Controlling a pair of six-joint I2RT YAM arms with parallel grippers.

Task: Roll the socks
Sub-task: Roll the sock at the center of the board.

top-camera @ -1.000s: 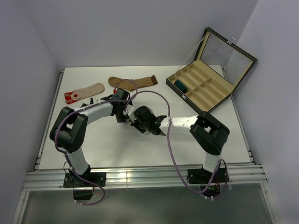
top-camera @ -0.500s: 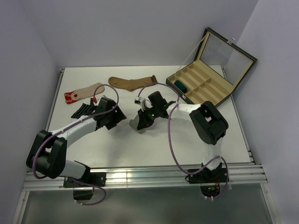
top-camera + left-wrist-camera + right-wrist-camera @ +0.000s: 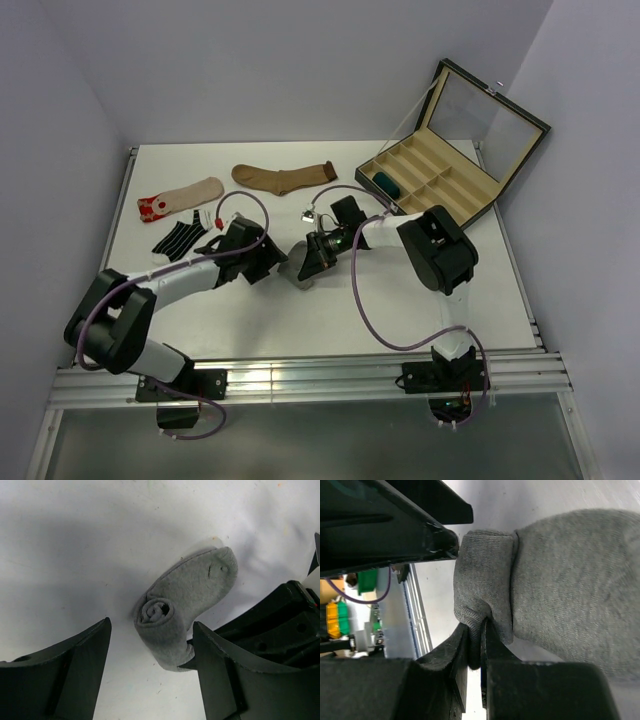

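A grey sock (image 3: pixel 297 267) lies mid-table, rolled up from one end. In the left wrist view its spiral roll (image 3: pixel 157 612) faces me and the loose toe (image 3: pixel 215 572) points up and right. My left gripper (image 3: pixel 152 672) is open, its two fingers standing either side of the roll without touching it. My right gripper (image 3: pixel 475 647) is shut on a fold of the grey sock (image 3: pixel 485 580) at the roll's outer edge. In the top view the left gripper (image 3: pixel 268 262) comes from the left and the right gripper (image 3: pixel 310 260) from the right.
A black and white striped sock (image 3: pixel 180 238), a beige red-toed sock (image 3: pixel 182 196) and a brown sock (image 3: pixel 285 177) lie at the back left. An open compartment box (image 3: pixel 445 200) stands at the back right with a dark teal roll (image 3: pixel 385 183) in one slot.
My left gripper drew back to the left, opened wider and came in again beside the roll. The right wrist swung round behind the sock and kept its pinch.
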